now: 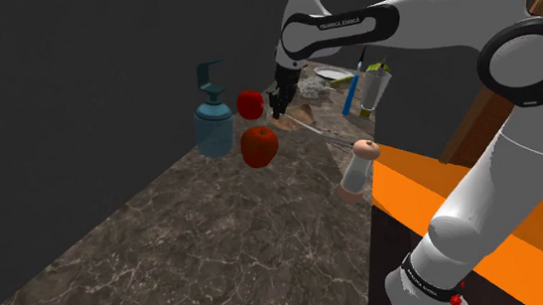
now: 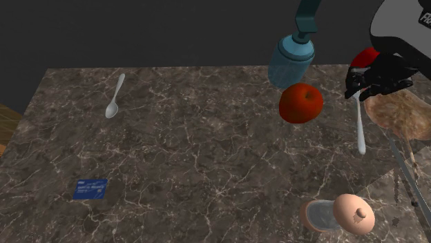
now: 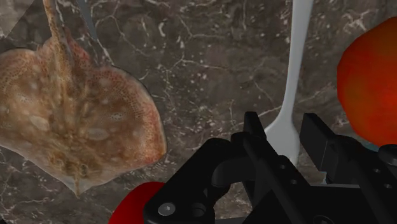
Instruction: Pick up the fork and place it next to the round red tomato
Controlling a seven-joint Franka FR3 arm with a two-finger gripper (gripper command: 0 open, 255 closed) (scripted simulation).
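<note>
By the surface's far edge: the gripper [image 1: 279,105] is hanging low at the end of the arm [image 1: 503,165], pointing down between the tomato and the ray.
Jaws: they are standing open, one finger [image 3: 253,130] sitting on each side of the fork's wide end. In the wrist view a gap is showing between them and the fork, so they are not clasping it.
Fork [image 2: 360,131]: white, it is running from under the gripper [image 2: 366,86] toward the surface's near edge. Its wide end is sitting between the fingers, and its slim handle [image 3: 296,57] is stretching away from them, low along the surface.
Tomato [image 2: 301,103]: round and red, it is sitting near the fork, on the side toward the second exterior view's left, apart from it. In the wrist view it [image 3: 372,79] is showing to the right of the handle.
Ray [image 3: 70,114]: flat, brown and speckled, it is lying on the fork's other side, close to the handle but not touching it.
Dispenser [image 2: 291,61]: blue, it is standing at the far edge just behind the tomato.
Red thing [image 2: 362,56]: it is sitting at the far edge behind the gripper, partly hidden by it.
Grinder [image 1: 358,168]: pale, with a round knob, it is standing upright by the edge nearest the stand, well apart from the fork.
Spoon [image 2: 115,96]: white, it is lying toward the far corner at the second exterior view's left.
Card [image 2: 90,188]: blue, it is lying flat toward the near corner on that same side.
</note>
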